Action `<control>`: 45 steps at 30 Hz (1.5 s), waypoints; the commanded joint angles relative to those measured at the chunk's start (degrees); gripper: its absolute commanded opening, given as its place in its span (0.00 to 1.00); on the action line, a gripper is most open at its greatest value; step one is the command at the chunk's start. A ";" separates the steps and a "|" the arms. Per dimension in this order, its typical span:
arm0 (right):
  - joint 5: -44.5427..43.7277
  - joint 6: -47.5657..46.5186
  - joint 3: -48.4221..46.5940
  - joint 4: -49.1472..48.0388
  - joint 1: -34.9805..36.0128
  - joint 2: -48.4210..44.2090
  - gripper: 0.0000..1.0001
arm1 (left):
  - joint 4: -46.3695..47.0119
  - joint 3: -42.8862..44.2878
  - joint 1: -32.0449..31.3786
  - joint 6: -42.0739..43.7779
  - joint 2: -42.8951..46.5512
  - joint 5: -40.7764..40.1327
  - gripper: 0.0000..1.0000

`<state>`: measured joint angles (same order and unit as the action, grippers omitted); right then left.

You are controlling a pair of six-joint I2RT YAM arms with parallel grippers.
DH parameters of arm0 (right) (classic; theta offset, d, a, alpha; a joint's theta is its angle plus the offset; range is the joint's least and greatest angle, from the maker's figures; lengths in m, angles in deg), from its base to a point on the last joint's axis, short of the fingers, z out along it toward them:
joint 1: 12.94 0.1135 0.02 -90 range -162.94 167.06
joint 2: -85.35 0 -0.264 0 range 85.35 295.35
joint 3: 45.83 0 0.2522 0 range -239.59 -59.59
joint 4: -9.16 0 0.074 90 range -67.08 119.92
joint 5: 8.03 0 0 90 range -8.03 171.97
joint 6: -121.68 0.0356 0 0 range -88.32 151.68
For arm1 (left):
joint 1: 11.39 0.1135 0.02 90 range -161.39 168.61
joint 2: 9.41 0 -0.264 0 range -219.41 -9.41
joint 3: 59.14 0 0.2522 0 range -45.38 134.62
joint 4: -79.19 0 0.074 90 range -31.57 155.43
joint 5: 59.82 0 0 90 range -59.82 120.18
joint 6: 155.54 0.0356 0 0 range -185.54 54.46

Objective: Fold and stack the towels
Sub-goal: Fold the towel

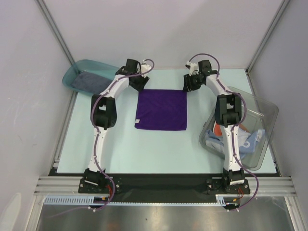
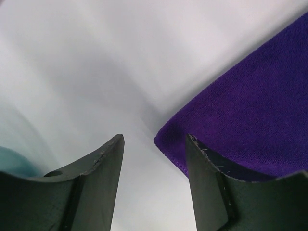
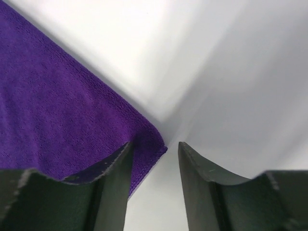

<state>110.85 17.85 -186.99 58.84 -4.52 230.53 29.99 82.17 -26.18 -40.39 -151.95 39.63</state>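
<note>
Two open grippers wait at the far corners of the purple towel [image 1: 161, 109], one each. The left gripper [image 2: 154, 144] has the far-left corner between its spread fingers, and the right gripper [image 3: 155, 149] has the far-right one. Neither is nearer. The towel lies flat, square and fuzzy in the middle of the table [image 1: 96, 154], toward its far edge.

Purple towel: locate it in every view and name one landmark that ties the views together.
Top external: purple towel flat on the table, centre of frame.
Left wrist: purple towel on the right side, corner at the open left gripper.
Right wrist: purple towel on the left side, corner at the open right gripper.
Shared landmark: the towel's far edge, one end in each wrist view.
</note>
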 commanded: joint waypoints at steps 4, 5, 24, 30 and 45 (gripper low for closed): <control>3.54 -1.90 -4.27 -0.42 -0.69 1.33 0.43 | -1.73 3.67 0.72 3.59 -1.51 6.18 0.59; 3.98 -2.26 -4.88 -0.15 -0.69 1.42 0.42 | -1.65 3.59 0.72 3.77 -1.69 6.71 0.59; 5.22 -5.25 -6.38 0.56 -0.96 3.44 0.09 | -1.65 6.13 1.08 5.00 -3.71 6.11 0.00; 6.89 -5.42 -3.83 -3.22 -0.96 0.54 0.00 | -0.42 4.82 1.25 4.91 -0.55 4.00 0.00; 7.59 -5.60 12.95 -17.11 -1.22 -13.16 0.00 | 2.13 -3.43 1.69 2.37 8.23 3.38 0.00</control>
<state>117.50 12.72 -176.08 47.39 -5.35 223.28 29.07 81.16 -25.50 -37.09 -150.11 43.00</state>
